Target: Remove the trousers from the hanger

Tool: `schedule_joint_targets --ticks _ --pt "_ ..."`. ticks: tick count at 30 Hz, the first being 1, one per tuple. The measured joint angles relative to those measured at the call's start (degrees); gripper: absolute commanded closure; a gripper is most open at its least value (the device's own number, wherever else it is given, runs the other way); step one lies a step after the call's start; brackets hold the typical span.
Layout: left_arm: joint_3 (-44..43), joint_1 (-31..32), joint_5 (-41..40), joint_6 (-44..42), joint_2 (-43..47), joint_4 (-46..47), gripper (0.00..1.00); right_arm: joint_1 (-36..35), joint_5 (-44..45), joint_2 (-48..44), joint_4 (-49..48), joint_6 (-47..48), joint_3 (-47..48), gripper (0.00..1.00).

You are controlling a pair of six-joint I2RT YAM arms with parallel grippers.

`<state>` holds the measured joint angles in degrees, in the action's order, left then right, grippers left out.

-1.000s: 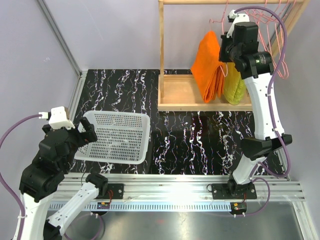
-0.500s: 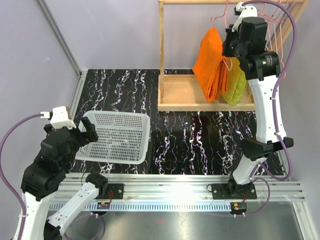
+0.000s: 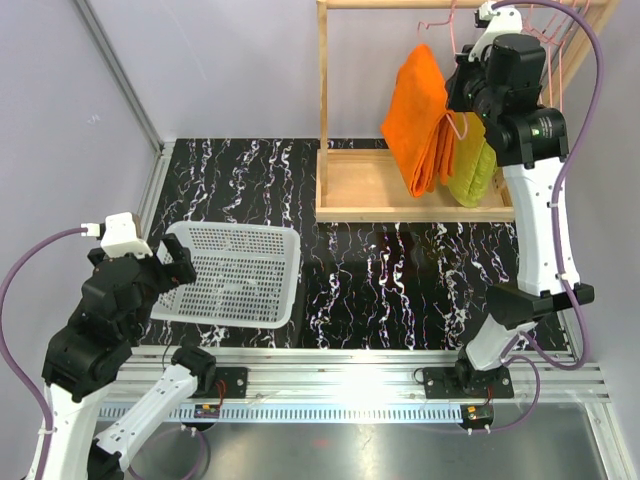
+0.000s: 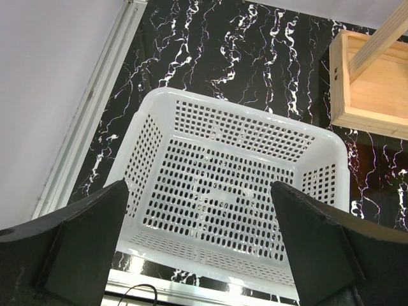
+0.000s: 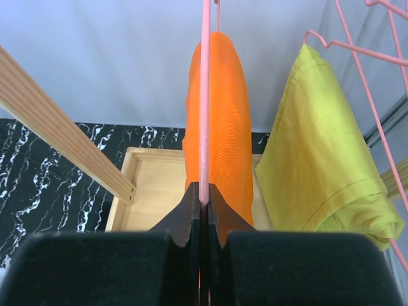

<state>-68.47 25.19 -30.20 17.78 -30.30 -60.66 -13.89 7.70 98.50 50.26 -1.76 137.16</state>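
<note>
Two fingers of the right gripper [image 5: 204, 191] pinched the thin pink hanger [image 5: 205, 95]. Just past them hung the orange trousers [image 5: 223, 127], soft, floppy and probably light, so a low fold looked easiest to grab. The left gripper [image 4: 199, 188] was wide open above the basket [image 4: 331, 185].

A white mesh basket [image 3: 232, 278] sits on the black marbled table [image 3: 400, 270], left of a wooden rack [image 3: 322, 100] where a yellow-green garment [image 3: 470, 170] hangs.

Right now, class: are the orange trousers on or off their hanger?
On: the trousers hang folded over the hanger, which the right gripper pinches.
</note>
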Motion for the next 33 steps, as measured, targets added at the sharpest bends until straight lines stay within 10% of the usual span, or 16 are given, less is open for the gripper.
schedule_joint_targets --ticks 14,33 --pt "0.6 0.0 2.9 0.1 0.3 0.9 0.01 0.0 -1.8 -10.4 -1.9 -1.0 -9.9 1.00" --pt "-2.7 7.6 26.2 3.7 -17.7 21.2 0.01 0.0 -7.7 -30.4 -0.5 -4.7 -27.1 1.00"
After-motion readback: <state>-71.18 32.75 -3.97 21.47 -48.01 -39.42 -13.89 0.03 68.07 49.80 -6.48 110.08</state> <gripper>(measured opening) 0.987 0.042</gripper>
